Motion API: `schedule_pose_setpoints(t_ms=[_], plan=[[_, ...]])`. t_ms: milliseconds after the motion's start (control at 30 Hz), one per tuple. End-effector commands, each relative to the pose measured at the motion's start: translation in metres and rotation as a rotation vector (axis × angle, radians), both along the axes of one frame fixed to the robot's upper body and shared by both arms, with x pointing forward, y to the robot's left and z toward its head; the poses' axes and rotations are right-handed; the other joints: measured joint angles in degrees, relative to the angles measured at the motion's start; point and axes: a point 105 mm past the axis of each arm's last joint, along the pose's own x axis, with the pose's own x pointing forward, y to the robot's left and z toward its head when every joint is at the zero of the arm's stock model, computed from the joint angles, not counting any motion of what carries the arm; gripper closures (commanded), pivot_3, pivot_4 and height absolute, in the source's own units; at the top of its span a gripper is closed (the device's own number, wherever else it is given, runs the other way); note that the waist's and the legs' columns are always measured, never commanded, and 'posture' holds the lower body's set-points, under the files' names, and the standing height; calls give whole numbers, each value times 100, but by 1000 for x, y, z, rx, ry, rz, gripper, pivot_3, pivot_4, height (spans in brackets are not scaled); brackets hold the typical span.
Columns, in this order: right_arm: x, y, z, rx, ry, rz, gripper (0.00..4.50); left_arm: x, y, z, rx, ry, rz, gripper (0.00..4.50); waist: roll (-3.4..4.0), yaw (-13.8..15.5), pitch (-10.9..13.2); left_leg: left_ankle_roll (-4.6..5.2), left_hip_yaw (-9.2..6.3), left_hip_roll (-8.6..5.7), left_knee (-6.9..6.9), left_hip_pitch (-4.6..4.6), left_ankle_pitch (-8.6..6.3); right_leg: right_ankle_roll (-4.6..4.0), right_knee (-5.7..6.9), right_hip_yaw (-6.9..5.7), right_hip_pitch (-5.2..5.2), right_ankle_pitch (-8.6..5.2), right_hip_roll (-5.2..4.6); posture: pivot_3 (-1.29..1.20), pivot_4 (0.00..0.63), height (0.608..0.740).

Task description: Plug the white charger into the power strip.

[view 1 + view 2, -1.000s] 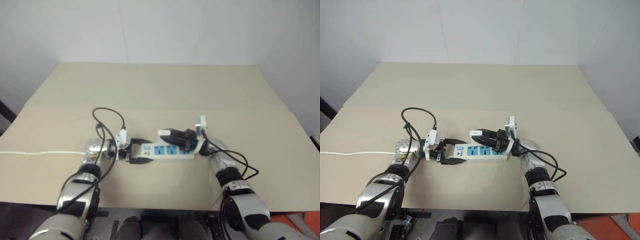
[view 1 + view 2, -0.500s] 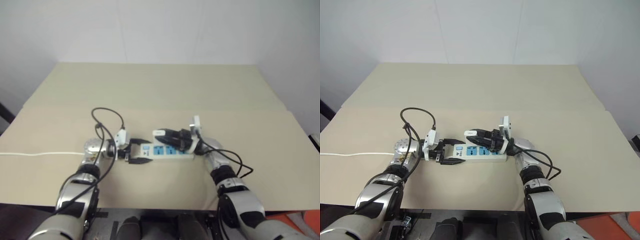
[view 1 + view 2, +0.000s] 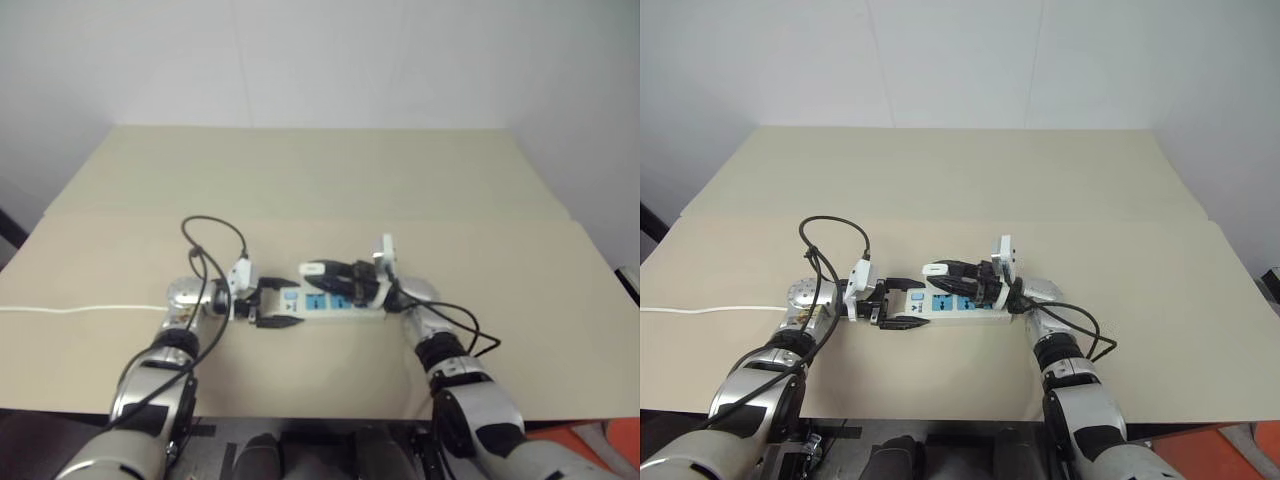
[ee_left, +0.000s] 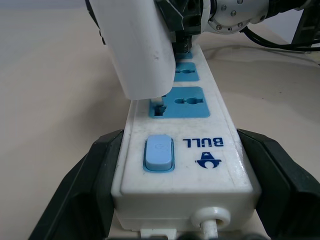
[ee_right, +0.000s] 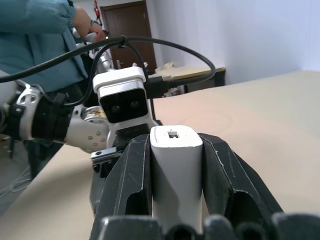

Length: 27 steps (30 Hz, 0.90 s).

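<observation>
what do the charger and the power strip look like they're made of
The white charger looks like smooth molded plastic, matte to satin, with rounded edges and no seams showing. The power strip also looks like plastic: a glossier white shell that catches soft highlights, with blue inserts, likely plastic too, and printed lettering.

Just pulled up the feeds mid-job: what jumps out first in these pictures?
Near the front of the tan table, the two grippers meet over the power strip. The left gripper clamps its switch end, one black finger on each side. The right gripper holds the white charger right above the blue socket next to the switch; whether its prongs are in yet cannot be told.
</observation>
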Motion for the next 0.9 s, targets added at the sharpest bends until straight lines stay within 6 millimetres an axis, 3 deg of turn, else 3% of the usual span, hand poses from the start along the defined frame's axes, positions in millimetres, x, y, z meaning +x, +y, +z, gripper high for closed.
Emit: schedule_pose_setpoints(t_ms=[33, 400, 900], plan=[[0, -1, -7, -17, 2, -18, 3349, -5, -8, -3, 22, -1, -53, 1240, 0, 0, 0, 0, 0, 0, 0, 2, 0, 0, -1, 0, 3, 0, 0, 0, 150, 740], [-3, -23, -30, -139, 75, 14, 3349, -5, -7, -3, 29, 1, -53, 1240, 0, 0, 0, 0, -6, 0, -2, 43, -1, 0, -43, -2, 57, -7, 0, 0, 150, 740], [-7, 1, -21, -79, 55, 45, 3349, -5, -6, -3, 36, 2, -54, 1240, 0, -23, 0, 0, -11, 1, -3, 45, -1, 0, -42, -4, 59, -7, 1, 0, 150, 740]])
